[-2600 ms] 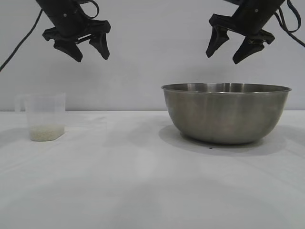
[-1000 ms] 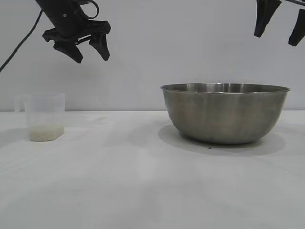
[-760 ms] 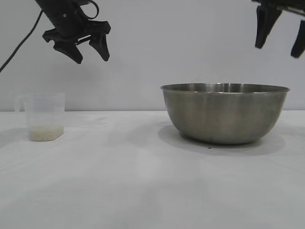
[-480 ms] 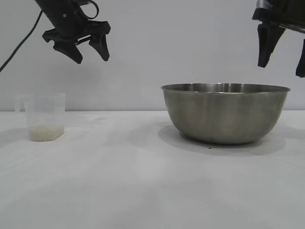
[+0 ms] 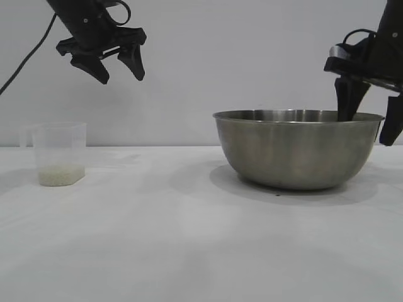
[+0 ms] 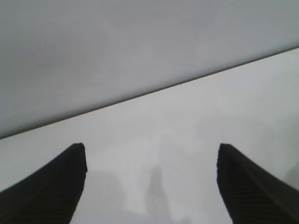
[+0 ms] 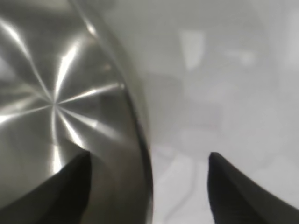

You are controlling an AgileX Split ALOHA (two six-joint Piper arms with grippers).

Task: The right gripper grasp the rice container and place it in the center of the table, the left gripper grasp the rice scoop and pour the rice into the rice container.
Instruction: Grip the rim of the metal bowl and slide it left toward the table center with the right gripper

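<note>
The rice container (image 5: 298,150), a large round steel bowl with a thin rolled rim, is sitting on the table (image 5: 189,239) toward the right side in the exterior view, and nothing is showing inside it: the right wrist view is looking down onto bare, shiny metal with light streaks fanning out from the bottom. The right gripper (image 5: 368,116) is hanging at the bowl's right edge with its jaws spread and straddling the rim, one finger (image 5: 346,97) dipping inside the bowl and the other standing outside the wall; in the right wrist view the rim (image 7: 140,130) is running between the two dark fingers, with a clear gap on each side, so it is gripping nothing. The rice scoop (image 5: 58,153), a small translucent cup with a side handle, is standing upright on the table far to the left, well apart from the bowl. It is holding a shallow layer of rice (image 5: 60,175) at its bottom. The left gripper (image 5: 118,68) is hovering high above and a little to the right of the scoop, jaws wide apart and empty.
</note>
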